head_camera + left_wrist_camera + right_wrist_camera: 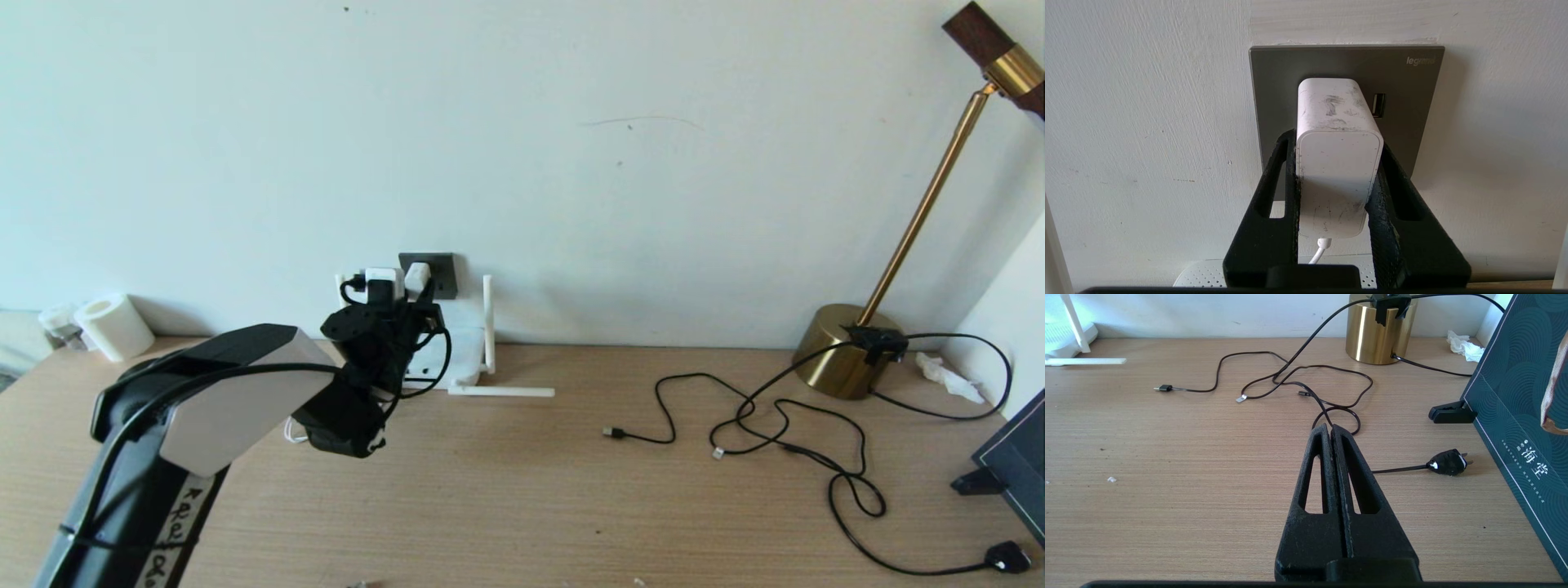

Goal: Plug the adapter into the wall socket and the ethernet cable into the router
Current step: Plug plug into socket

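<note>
On the Legrand-marked wall socket [1347, 65], adapter [1337, 163] pinched by left gripper [1336, 179], right gripper [1331, 430] pressed together.

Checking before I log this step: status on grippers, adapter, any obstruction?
Left gripper shut on adapter, adapter against wall socket. Right gripper shut, empty, parked over table. Nothing blocking; full seating not visible.

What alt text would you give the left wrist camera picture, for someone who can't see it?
The left gripper clamps a scuffed white adapter whose front end meets a dark grey wall socket on a white wall. A thin white cord hangs from the adapter's rear, with the white router just visible below.
</note>
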`<state>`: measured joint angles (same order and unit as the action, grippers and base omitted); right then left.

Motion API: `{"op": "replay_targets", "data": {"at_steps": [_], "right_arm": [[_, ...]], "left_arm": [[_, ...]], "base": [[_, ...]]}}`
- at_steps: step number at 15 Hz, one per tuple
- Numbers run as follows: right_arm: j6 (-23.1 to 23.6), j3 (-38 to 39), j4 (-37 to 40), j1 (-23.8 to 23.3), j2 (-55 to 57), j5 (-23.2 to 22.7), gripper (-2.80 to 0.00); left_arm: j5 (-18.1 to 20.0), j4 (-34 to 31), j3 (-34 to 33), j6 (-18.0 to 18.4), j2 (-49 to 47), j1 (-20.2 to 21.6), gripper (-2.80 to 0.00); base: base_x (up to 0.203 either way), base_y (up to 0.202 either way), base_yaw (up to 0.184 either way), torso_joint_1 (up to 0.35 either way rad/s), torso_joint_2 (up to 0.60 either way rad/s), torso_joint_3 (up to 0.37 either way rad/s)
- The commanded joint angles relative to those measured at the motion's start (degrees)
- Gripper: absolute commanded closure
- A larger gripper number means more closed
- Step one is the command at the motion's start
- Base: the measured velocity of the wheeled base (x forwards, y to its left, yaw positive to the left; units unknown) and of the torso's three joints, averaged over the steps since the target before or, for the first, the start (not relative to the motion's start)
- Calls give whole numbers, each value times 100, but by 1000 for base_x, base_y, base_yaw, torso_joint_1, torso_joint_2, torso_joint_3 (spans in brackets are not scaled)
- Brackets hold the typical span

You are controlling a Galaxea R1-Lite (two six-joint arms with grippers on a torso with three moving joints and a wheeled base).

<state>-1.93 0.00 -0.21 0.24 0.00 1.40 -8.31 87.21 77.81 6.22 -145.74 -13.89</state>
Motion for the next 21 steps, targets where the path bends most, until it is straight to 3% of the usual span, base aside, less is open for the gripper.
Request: {"op": "replay_targets", "data": {"at_steps": [1, 21], "right_arm": [[-1, 0, -2, 2, 0, 0, 0], [-1, 0, -6, 2, 0, 0, 0]], "left_arm": [[-4, 45, 6, 2, 28, 0, 0], [-144, 45, 290, -6, -235, -16, 0]], "base": [[0, 0, 0, 0, 0, 0], [0, 0, 0, 0, 0, 0]]}}
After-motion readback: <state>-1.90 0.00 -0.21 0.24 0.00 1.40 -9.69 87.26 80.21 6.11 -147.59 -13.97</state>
